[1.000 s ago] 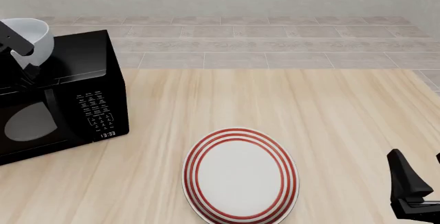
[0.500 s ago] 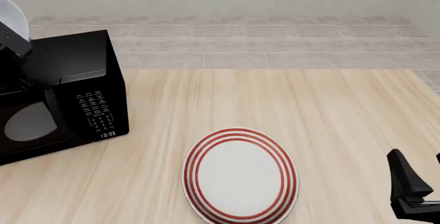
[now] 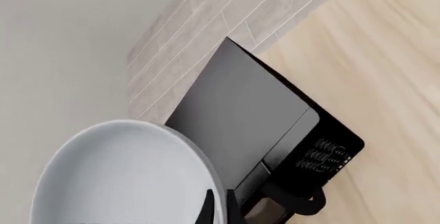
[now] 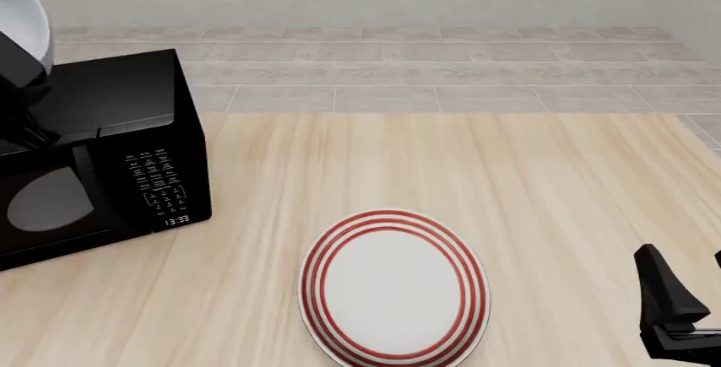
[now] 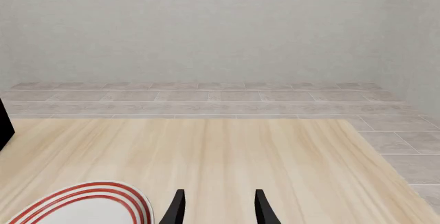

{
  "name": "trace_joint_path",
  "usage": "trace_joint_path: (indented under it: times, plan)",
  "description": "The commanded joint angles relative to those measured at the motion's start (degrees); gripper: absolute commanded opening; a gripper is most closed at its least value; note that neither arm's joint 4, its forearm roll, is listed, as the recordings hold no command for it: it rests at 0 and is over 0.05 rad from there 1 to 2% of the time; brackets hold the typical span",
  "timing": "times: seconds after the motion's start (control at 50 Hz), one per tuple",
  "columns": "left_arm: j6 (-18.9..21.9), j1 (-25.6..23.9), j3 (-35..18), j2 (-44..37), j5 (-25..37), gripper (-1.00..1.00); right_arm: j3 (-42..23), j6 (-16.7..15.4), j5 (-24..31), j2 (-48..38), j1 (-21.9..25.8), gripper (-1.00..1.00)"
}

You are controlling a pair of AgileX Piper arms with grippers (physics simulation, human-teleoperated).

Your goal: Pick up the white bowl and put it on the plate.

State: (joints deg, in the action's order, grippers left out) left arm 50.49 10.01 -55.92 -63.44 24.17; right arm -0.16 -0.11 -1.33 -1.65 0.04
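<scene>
The white bowl [image 4: 20, 11] hangs tilted at the far left edge of the front view, above the black microwave [image 4: 107, 152]. My left gripper [image 4: 16, 56] is shut on its rim. In the left wrist view the bowl [image 3: 117, 177] fills the lower left, and the gripper [image 3: 218, 207] pinches its edge between two dark fingers. The plate [image 4: 394, 287], white with red rings, lies flat near the table's front centre. My right gripper [image 4: 680, 310] stands open at the front right, to the right of the plate [image 5: 82, 206], with nothing between its fingers [image 5: 177, 206].
The microwave [image 3: 254, 126] sits on the table's left side with its door shut. Beyond the wooden table [image 4: 474, 164] run a tiled floor strip [image 4: 428, 67] and a pale wall.
The bowl has moved left and upward in my left gripper and now shows only partly at the front view's edge. The right arm and the plate have not moved.
</scene>
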Motion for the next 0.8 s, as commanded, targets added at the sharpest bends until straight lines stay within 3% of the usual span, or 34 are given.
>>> trace_joint_path:
  times: [0.02,0.24,0.28,0.32,0.34,0.46,0.76,0.8]
  plan:
    - [-4.1,-5.8,-3.5,7.0,8.4,-1.0,0.1,0.0,0.0,0.1,0.0,1.0]
    - [-7.9,-13.9,-4.8,12.7,14.0,-1.0,0.1,0.0,0.0,0.1,0.0,1.0]
    - [-9.5,-15.3,-8.2,12.7,16.5,-1.0,0.1,0.0,0.0,0.1,0.0,1.0]
    - [-10.3,-16.7,-7.1,13.3,15.8,-1.0,0.1,0.0,0.0,0.1,0.0,1.0]
    - [-10.8,-17.6,-9.1,13.1,17.4,-1.0,0.1,0.0,0.0,0.1,0.0,1.0]
    - [-11.5,-21.4,-6.1,13.5,15.1,-1.0,0.1,0.0,0.0,0.1,0.0,1.0]
    - [-14.4,-30.0,-7.1,11.3,13.4,-1.0,0.1,0.0,0.0,0.1,0.0,1.0]
    - [-16.3,-31.4,-8.8,10.7,13.2,-1.0,0.1,0.0,0.0,0.1,0.0,1.0]
